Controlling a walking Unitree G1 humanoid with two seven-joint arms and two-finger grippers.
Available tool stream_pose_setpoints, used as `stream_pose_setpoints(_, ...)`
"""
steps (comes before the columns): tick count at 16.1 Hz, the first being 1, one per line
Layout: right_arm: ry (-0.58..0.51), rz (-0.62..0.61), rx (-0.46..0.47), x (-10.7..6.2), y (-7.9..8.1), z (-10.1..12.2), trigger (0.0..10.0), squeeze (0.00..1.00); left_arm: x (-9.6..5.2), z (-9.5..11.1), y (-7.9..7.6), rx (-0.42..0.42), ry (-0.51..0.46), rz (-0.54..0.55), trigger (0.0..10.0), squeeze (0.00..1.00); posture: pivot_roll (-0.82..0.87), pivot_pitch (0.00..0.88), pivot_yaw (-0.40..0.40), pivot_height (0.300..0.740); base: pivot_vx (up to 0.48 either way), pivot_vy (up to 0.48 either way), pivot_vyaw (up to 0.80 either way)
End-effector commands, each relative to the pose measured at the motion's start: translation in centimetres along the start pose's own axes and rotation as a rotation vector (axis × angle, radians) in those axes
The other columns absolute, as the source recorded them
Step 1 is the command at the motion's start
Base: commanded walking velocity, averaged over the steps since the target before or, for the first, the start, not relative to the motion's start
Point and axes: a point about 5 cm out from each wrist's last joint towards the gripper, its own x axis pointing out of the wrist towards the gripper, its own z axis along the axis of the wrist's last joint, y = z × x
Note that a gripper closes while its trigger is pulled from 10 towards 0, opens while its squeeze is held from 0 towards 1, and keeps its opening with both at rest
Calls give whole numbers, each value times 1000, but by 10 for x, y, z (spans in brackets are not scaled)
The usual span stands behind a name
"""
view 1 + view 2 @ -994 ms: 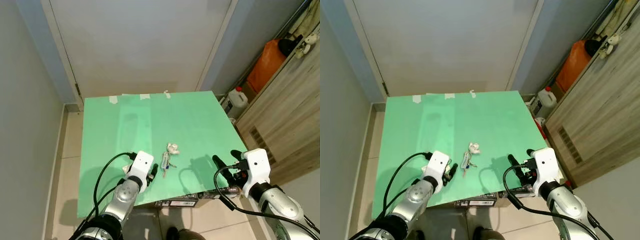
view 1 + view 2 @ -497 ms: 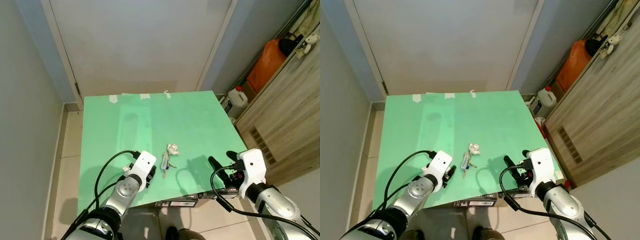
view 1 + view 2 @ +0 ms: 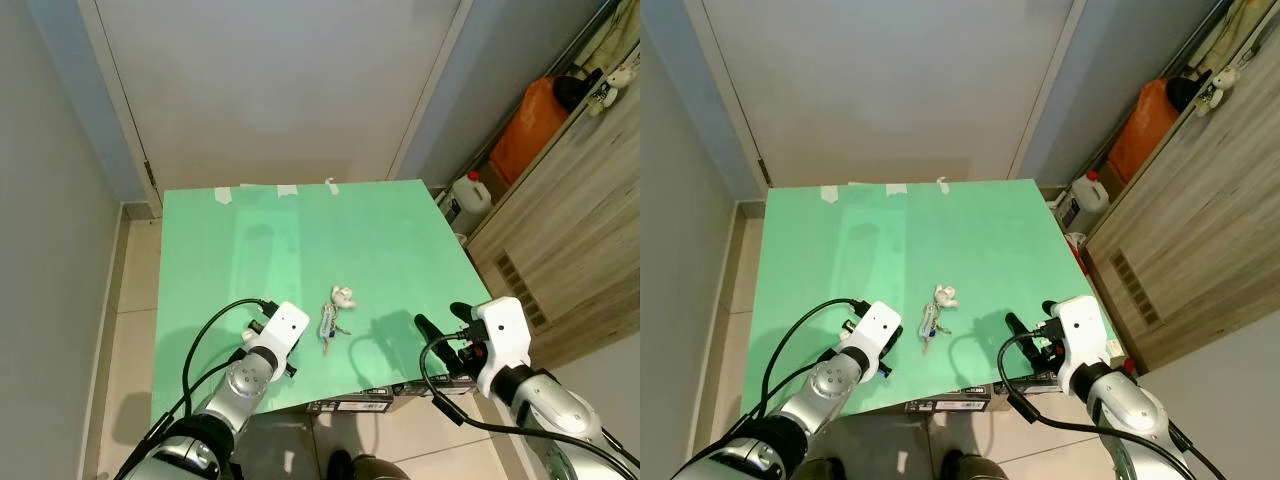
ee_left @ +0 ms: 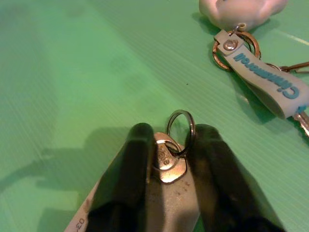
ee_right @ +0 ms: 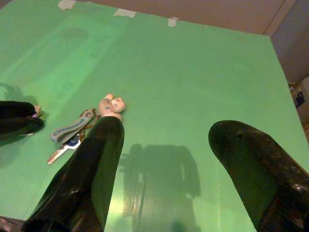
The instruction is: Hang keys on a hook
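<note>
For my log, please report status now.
Left gripper shut on a key. Right gripper open, empty. Keychain on green board. No hook seen.

We note the left gripper (image 3: 292,368) barely moved: it sat just beside the bunch a second ago, and still does. The right gripper (image 3: 437,325) edged closer to the keys. The bunch itself sits where it was.
</note>
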Motion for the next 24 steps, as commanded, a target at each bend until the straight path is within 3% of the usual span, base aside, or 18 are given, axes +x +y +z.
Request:
stream_pose_setpoints(1, 11, -10, 3, 1, -2, -2, 10000, 0, -4, -11, -8, 1, 30, -14, 0, 0, -118, 132, -134, 740, 0, 0, 0)
stream_pose_setpoints(3, 6, -7, 11, 6, -1, -3, 10000, 0, -5, -8, -11, -74, -2, -17, 0, 0, -97, 117, -132, 740, 0, 0, 0)
stream_pose_setpoints(7, -1, 0, 9, 12, -1, -2, 10000, 0, -4, -1, -11, -109, -49, -27, 0, 0, -93, 102, -129, 740, 0, 0, 0)
stream_pose_setpoints(12, -8, -4, 10, 18, -1, -4, 10000, 0, -12, 17, 5, -126, -196, 11, 0, 0, -65, 74, -116, 740, 0, 0, 0)
stream_pose_setpoints(14, -28, 2, 23, 30, 3, -2, 10000, 0, -18, 30, 14, -134, -270, 39, 0, 0, -31, 49, -112, 740, 0, 0, 0)
stream_pose_setpoints(18, -81, 5, 35, 51, 8, 8, 10000, 0, -32, 59, 38, -207, -408, 126, 0, 0, 20, 0, -98, 740, 0, 0, 0)
stream_pose_setpoints(19, -126, -17, 47, 61, 8, 15, 10000, 0, -42, 82, 55, -211, -500, 171, 0, 0, 39, 0, -91, 740, 0, 0, 0)
stream_pose_setpoints(20, -135, -23, 51, 63, 8, 17, 10000, 0, -44, 86, 59, -211, -515, 177, 0, 0, 42, 0, -87, 740, 0, 0, 0)
stream_pose_setpoints(21, -179, -36, 60, 70, 8, 24, 10000, 0, -54, 93, 75, -215, -533, 226, 0, 0, 53, 0, -71, 740, 0, 0, 0)
stream_pose_setpoints(23, -210, -52, 64, 74, 7, 29, 10000, 0, -70, 89, 90, -278, -528, 306, 0, 0, 52, 0, -50, 740, 0, 0, 0)
stream_pose_setpoints(24, -244, -81, 88, 75, 2, 35, 10000, 0, -87, 81, 104, -348, -523, 422, 0, 0, 48, 0, -42, 740, 0, 0, 0)
